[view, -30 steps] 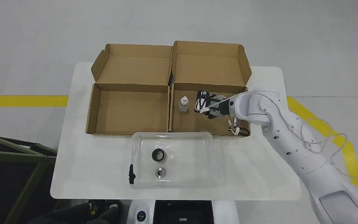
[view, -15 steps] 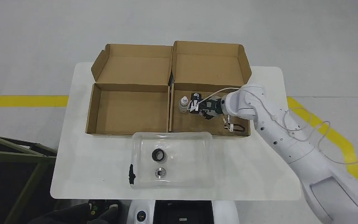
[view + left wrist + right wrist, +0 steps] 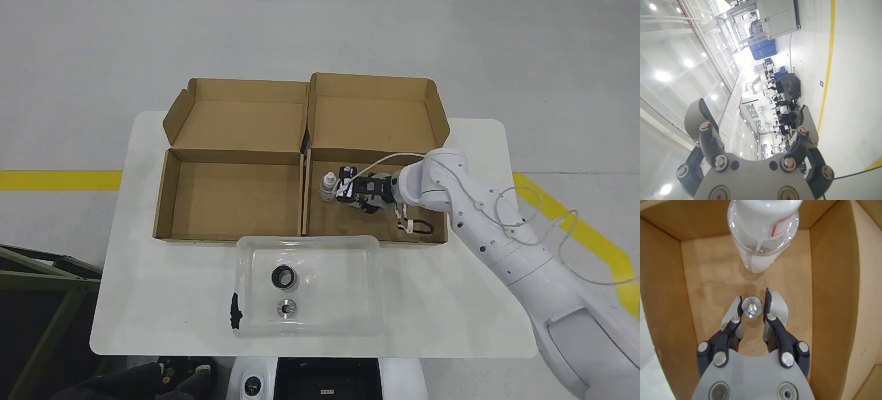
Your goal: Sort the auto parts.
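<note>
In the top view my right gripper (image 3: 347, 187) sits in the right box (image 3: 432, 160) beside the white bottle (image 3: 327, 185); in the left wrist view the left gripper (image 3: 752, 104) is wide and empty; in the right wrist view narrow fingers (image 3: 769, 300) are opening around the round metal part (image 3: 752, 309), with the bottle straight ahead.

Over the last second the right gripper (image 3: 345, 188) — a round metal part (image 3: 752, 309) between its fingers — has moved down in the right-hand cardboard box (image 3: 392, 162) and slightly toward the small white bottle (image 3: 328, 184), ending just beside it.
</note>
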Tool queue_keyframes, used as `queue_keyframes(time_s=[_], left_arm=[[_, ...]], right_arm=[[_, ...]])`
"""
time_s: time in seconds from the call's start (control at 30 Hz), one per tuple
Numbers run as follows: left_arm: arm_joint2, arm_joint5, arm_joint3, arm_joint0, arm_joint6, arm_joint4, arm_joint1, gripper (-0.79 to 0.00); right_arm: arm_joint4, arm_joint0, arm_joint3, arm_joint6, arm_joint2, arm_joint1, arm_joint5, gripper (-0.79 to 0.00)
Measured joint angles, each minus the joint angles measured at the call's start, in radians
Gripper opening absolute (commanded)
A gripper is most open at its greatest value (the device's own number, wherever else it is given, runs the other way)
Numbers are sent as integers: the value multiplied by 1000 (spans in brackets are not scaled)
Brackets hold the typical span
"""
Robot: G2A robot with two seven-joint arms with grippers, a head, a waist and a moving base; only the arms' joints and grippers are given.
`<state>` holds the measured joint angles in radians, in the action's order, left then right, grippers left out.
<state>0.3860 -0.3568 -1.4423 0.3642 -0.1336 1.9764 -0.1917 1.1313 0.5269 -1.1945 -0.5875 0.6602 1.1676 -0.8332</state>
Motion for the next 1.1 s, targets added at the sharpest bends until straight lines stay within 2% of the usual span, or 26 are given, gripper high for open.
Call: queue_keyframes(time_s=[0.17,0.37,0.73,0.97,1.1], left_arm=[[0,0,0,0,0,0,0,0],[0,0,0,0,0,0,0,0],[0,0,0,0,0,0,0,0],[0,0,0,0,0,0,0,0],[0,0,0,0,0,0,0,0]], right_arm=[[3,5,-28,-7,26,-8,-4,-493],[7,39,-145,-38,107,-40,-8,-462],[-43,182,-426,-116,300,-111,-21,-440],[-76,283,-580,-95,364,-133,-10,-437],[-89,324,-654,-95,362,-138,-8,-431]])
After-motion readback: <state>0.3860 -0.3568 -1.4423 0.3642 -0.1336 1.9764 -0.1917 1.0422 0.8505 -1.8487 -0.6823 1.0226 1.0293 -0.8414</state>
